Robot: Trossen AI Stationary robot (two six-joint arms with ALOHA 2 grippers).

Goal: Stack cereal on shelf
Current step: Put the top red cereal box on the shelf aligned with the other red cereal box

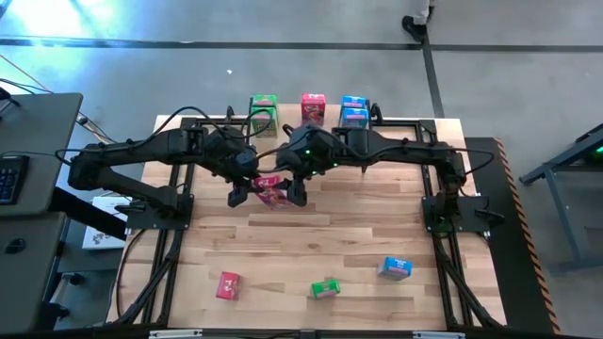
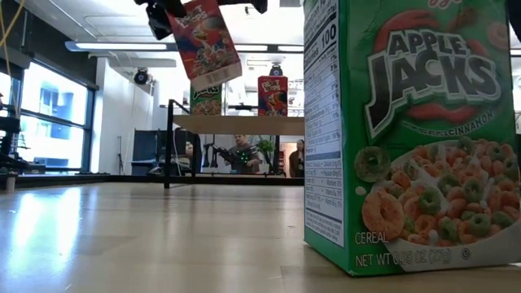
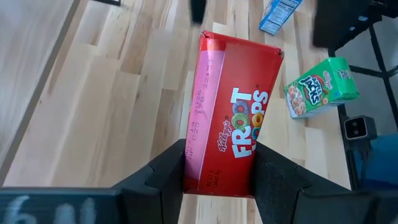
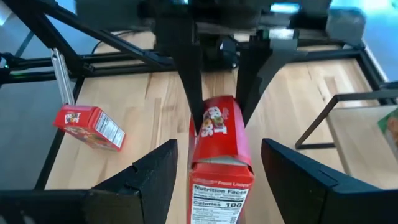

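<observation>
My left gripper is shut on a red Froot Loops cereal box, held over the middle of the table. My right gripper faces it, open. Its fingers stand on either side of the box's free end with a gap on each side. The shelf stands at the far edge. A green box, a red one and blue ones stand upright on it. My left gripper pinches the red box between its two fingers on two opposite sides at one end. The fingers slant down from the table's left. The box points away from them, tilted, and hangs clear of the table.
Three loose cereal boxes lie near the table's front edge: a red one, a green one and a blue one. The green one fills the right of the low view. Bare wood lies between them and the arms.
</observation>
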